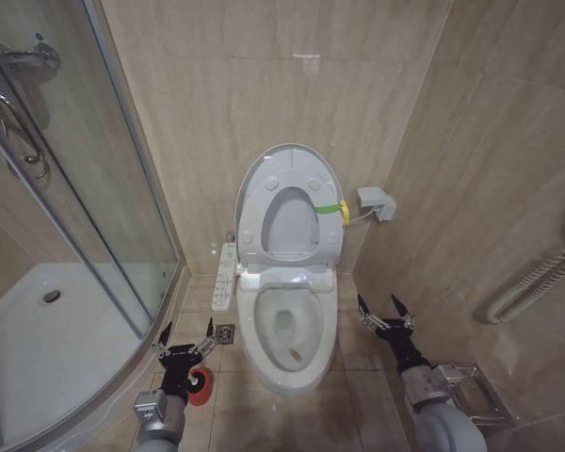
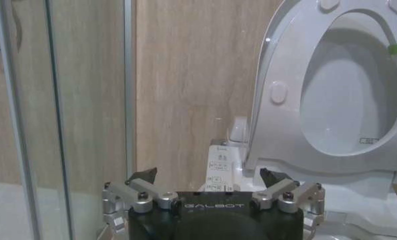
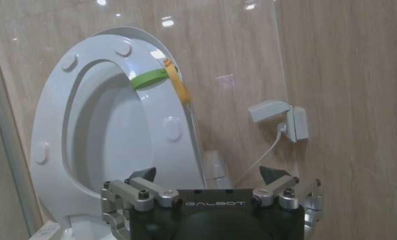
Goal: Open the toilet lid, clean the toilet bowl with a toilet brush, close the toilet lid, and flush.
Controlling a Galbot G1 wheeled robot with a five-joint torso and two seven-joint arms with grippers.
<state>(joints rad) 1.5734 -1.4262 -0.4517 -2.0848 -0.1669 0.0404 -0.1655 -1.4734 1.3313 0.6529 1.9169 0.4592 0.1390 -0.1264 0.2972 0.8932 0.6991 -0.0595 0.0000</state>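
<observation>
While toilet lid (image 1: 289, 168) stands raised, both grippers — left gripper (image 1: 185, 341), right gripper (image 1: 385, 314) — hover spread.

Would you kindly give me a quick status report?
Left tool open, low beside red holder. Right tool open, right of toilet bowl. Toilet lid up against wall. Nothing in the way.

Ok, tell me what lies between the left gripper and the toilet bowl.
In the head view, bare tiled floor with a small square floor drain separates the left gripper from the toilet bowl; the bidet control strip sits farther back.
</observation>
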